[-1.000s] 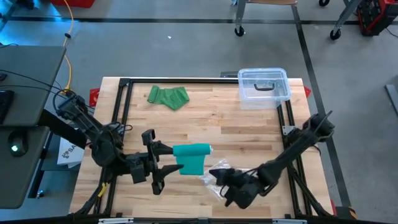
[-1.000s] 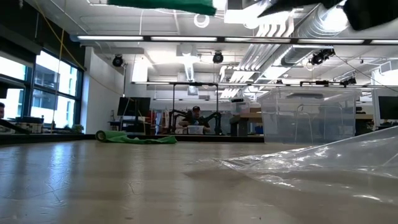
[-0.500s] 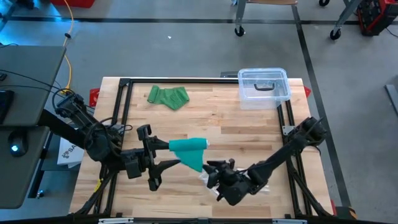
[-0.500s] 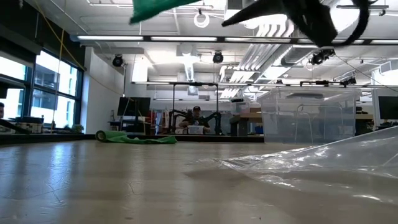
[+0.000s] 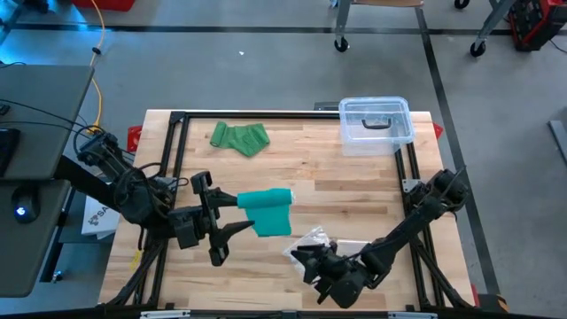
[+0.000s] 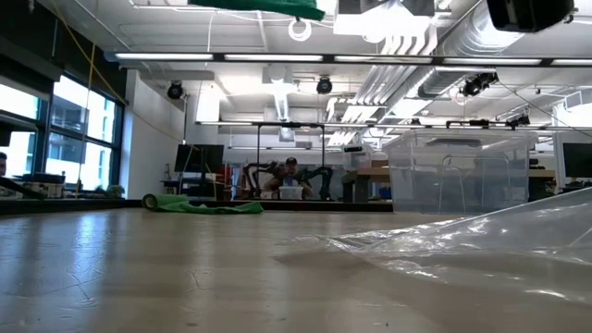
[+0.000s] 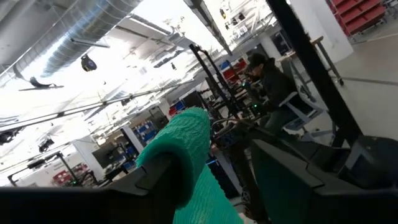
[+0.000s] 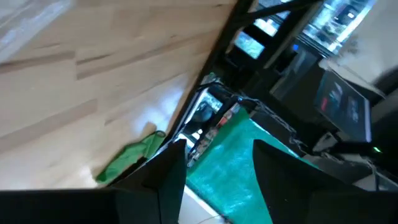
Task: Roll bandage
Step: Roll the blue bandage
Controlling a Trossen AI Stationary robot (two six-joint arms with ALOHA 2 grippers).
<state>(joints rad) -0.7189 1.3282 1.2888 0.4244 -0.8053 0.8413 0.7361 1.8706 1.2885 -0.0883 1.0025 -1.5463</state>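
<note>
The left gripper (image 5: 232, 215) holds one end of the teal bandage (image 5: 266, 211) above the table (image 5: 310, 173), near the front-centre. In the left wrist view the bandage (image 7: 186, 155) sits against one finger (image 7: 155, 180), with the roll end curling over it; the jaws stand fairly wide around the roll. A loose tail hangs from the roll toward the table.

The right gripper (image 5: 306, 261) is low at the front of the table, just beside a clear plastic wrapper (image 5: 312, 239). Its fingers are parted and hold nothing; in the right wrist view the bandage (image 8: 233, 165) lies well beyond the fingertips, seen between them.

Step in hand, as judged: the roll is lifted and presented, and the tail is not yet taken up. The next move calls for the right gripper to rise to the hanging tail, close on it, and keep it taut while the roll is turned.

View differences:
- The high view shows both arms, a second green bandage (image 5: 239, 137) at the back left, and a clear bin (image 5: 376, 124) at the back right.
- The low view shows the wrapper (image 6: 481, 245) resting on the table, and only the bandage's lower edge (image 6: 268, 7) at the top.
- The left wrist view and the low view both show a person (image 7: 273, 81) seated in the room.
</note>
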